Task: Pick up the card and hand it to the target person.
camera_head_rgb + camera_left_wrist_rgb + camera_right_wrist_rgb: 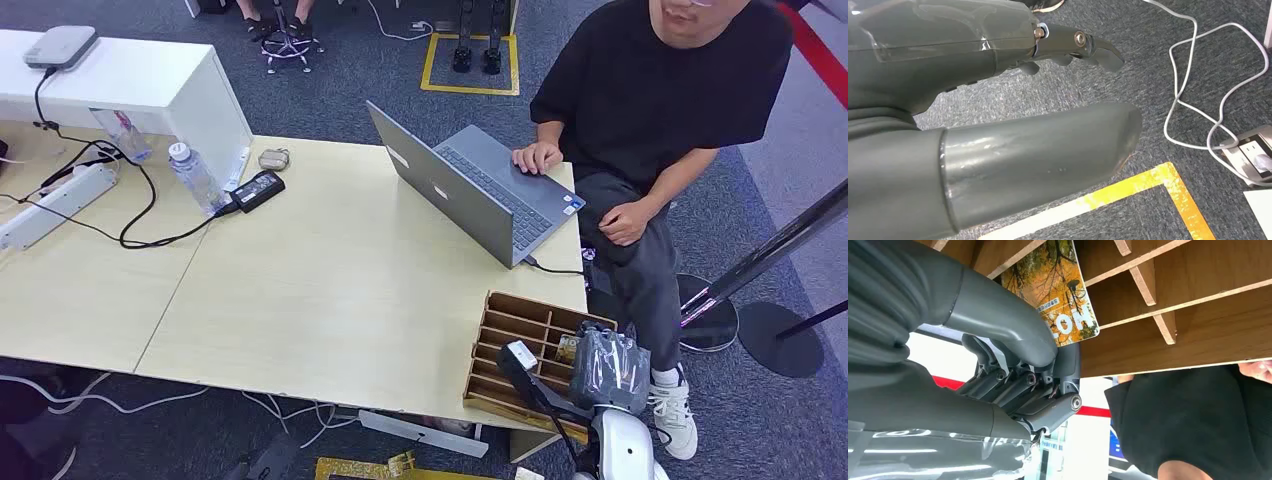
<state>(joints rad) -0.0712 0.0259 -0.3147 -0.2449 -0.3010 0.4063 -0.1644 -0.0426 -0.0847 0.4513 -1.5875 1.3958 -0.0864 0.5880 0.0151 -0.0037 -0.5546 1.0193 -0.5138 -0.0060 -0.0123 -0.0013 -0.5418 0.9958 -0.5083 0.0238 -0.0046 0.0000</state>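
— Wooden rack (500,350) at the table's (330,290) near right edge: where's the card (1055,290)?

— Standing in a slot, autumn print showing. Right hand (608,368) reaches in, thumb and fingers (1013,385) closing around its edge; a firm pinch I cannot confirm.

— Left hand (998,100)?

— Hanging over carpet, fingers loosely apart, holding nothing. The person (660,100) sits far right, within handing reach.

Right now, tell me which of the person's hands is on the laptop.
The hand nearer the table: it rests on the laptop beside the keyboard. The person's other hand lies on the thigh, off the table.
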